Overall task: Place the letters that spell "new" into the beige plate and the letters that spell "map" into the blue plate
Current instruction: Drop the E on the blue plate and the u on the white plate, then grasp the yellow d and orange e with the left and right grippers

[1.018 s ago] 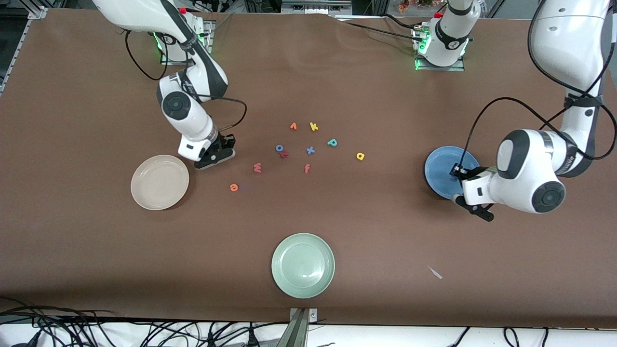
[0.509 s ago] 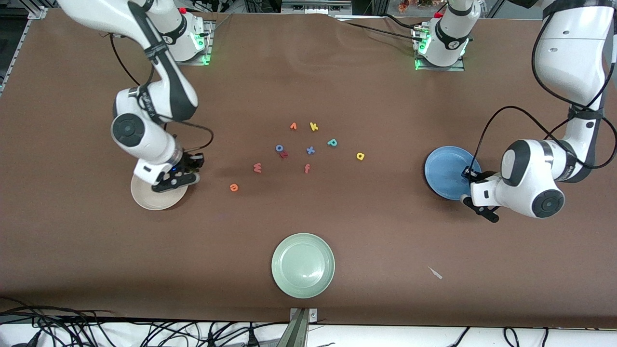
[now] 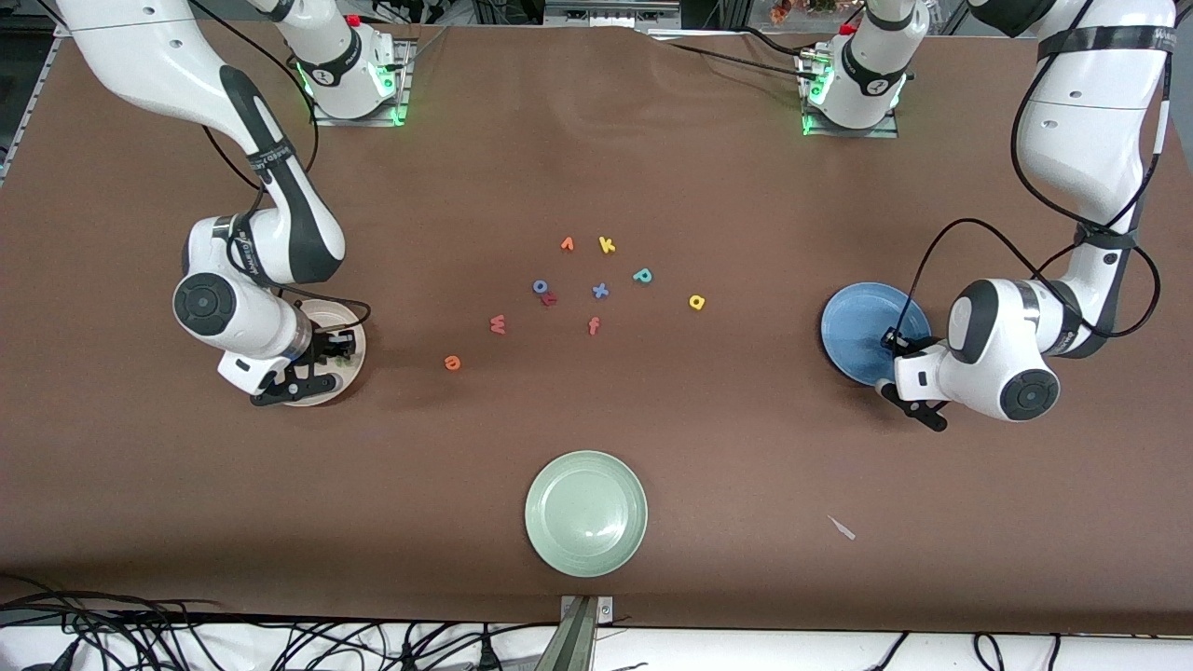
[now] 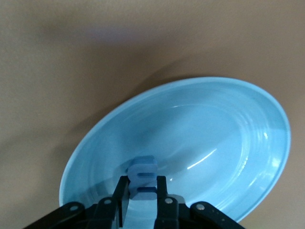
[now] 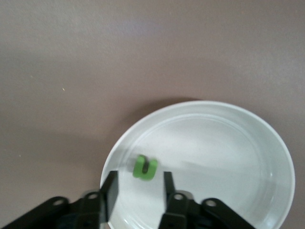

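Since a second ago the right hand [image 5: 138, 193] has swung from beside the letters to over the beige plate [image 3: 349, 321] and parted its fingers; the green n [image 5: 145, 168] now sits free of them, in or just over that plate. The left hand [image 4: 142, 200] has edged in over the blue plate [image 3: 853, 326], pinched narrow on the blue m [image 4: 141, 179]. On the tabletop between the plates lie the e [image 3: 452, 362], w [image 3: 498, 324], p [image 3: 642, 275] and a [image 3: 696, 301], well apart from both plates, among other letters. The green plate [image 3: 585, 513] lies nearest the front camera.
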Action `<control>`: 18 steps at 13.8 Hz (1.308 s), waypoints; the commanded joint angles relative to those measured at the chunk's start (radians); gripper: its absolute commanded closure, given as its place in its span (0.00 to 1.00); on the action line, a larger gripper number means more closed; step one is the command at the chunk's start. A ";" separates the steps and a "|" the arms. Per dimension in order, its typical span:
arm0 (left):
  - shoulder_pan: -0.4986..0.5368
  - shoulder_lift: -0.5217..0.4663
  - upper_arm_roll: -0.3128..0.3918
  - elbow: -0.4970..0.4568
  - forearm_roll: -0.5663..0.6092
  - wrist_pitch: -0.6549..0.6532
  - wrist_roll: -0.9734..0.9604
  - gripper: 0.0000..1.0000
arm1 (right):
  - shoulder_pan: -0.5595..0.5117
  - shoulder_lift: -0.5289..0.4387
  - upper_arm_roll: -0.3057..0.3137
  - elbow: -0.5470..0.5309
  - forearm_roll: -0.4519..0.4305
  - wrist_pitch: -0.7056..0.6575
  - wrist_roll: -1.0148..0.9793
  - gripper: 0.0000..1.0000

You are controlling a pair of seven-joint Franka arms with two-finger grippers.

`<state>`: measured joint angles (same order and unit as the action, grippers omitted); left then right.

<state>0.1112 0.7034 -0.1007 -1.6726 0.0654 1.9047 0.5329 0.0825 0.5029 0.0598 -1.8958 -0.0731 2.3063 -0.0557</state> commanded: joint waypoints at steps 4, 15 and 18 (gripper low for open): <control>0.013 -0.076 -0.014 -0.010 0.025 -0.024 0.015 0.00 | 0.031 0.008 0.023 0.049 0.003 -0.016 0.084 0.00; -0.001 -0.199 -0.218 0.005 0.008 -0.162 -0.442 0.00 | 0.209 0.123 0.023 0.121 0.004 0.054 0.416 0.00; -0.002 -0.196 -0.295 0.002 0.008 -0.161 -0.727 0.00 | 0.224 0.146 0.023 0.121 0.015 0.102 0.438 0.00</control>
<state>0.1055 0.5255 -0.3600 -1.6562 0.0653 1.7548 -0.0410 0.2928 0.6228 0.0869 -1.8035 -0.0702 2.3935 0.3605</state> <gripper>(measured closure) 0.000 0.000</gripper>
